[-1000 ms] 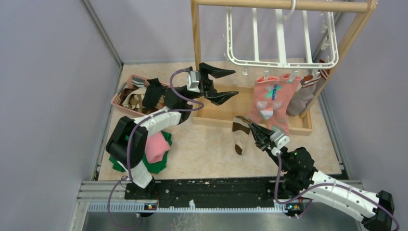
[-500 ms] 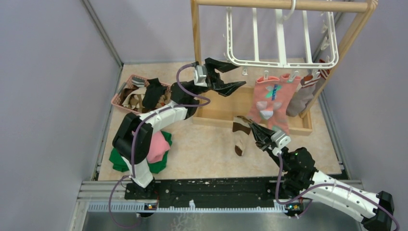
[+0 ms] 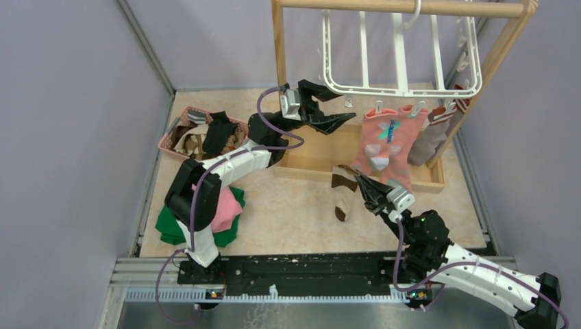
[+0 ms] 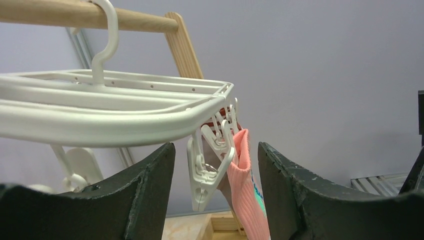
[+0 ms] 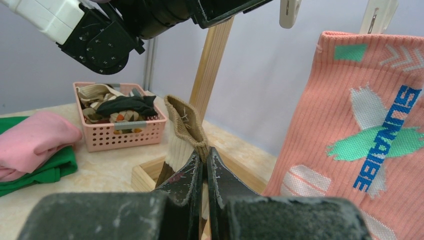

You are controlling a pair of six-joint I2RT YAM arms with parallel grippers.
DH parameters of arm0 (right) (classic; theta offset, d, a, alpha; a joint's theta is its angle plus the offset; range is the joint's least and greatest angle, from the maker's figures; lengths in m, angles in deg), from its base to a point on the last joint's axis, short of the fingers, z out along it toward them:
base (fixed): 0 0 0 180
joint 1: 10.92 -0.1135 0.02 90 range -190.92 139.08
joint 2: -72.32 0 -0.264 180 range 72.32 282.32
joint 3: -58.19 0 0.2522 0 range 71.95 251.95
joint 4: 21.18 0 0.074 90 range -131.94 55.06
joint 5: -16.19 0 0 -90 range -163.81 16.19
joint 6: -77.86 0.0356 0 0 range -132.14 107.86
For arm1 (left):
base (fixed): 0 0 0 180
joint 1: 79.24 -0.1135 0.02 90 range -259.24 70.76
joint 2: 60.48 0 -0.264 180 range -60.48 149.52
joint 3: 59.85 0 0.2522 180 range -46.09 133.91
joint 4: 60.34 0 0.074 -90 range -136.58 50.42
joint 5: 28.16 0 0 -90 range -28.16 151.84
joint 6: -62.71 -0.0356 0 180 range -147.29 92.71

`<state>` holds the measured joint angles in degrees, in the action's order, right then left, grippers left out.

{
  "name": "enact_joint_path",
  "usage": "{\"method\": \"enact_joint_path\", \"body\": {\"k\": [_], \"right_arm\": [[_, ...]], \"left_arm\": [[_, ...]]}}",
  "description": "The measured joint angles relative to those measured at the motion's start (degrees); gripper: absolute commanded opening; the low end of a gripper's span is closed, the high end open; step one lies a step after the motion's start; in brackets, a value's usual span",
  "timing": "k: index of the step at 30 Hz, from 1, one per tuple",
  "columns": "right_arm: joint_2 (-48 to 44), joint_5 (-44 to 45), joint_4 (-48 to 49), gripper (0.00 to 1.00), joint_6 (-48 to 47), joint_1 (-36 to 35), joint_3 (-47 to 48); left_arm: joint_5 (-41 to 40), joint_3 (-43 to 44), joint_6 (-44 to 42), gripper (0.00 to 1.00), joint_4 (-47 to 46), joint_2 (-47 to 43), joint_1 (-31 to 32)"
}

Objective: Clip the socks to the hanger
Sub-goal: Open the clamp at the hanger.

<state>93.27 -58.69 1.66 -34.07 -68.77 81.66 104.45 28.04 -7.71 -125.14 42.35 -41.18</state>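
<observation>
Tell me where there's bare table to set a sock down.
The widest bare table lies between the cloths and the sock in the right gripper, in front of the stand's base. The left is crowded by the basket, the rear right by hung socks.

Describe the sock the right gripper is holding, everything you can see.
The brown-cream sock is ribbed knit: tan cuff, cream band, dark brown band, cream lower part with a dark brown patch at the toe. The right gripper is shut on its cuff edge; the rest hangs limp, toe down, lower than the hanger and not clipped to it.
</observation>
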Motion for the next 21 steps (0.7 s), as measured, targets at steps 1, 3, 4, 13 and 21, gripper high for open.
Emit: {"method": "enact_joint_path", "body": {"k": [1,3,4,13,21], "right_arm": [[0.0,0.0,0.0,0.0,0.02,0.0,0.0],[0.0,0.02,0.0,0.0,0.02,0.0,0.0],[-0.02,0.0,0.0,0.0,0.02,0.0,0.0],[-0.46,0.02,-0.02,0.0,0.02,0.02,-0.02],[-0.61,0.11,-0.24,0.0,0.02,0.02,-0.72]], "left_arm": [[0.02,0.26,0.0,0.66,-0.02,0.07,0.04],[0.02,0.98,0.02,0.63,0.04,0.22,0.22],[0.09,1.22,0.04,0.63,0.09,0.33,0.26],[0.81,1.95,0.26,0.4,0.42,0.96,0.44],[1.51,2.6,1.84,0.15,0.52,0.96,0.5]]}}
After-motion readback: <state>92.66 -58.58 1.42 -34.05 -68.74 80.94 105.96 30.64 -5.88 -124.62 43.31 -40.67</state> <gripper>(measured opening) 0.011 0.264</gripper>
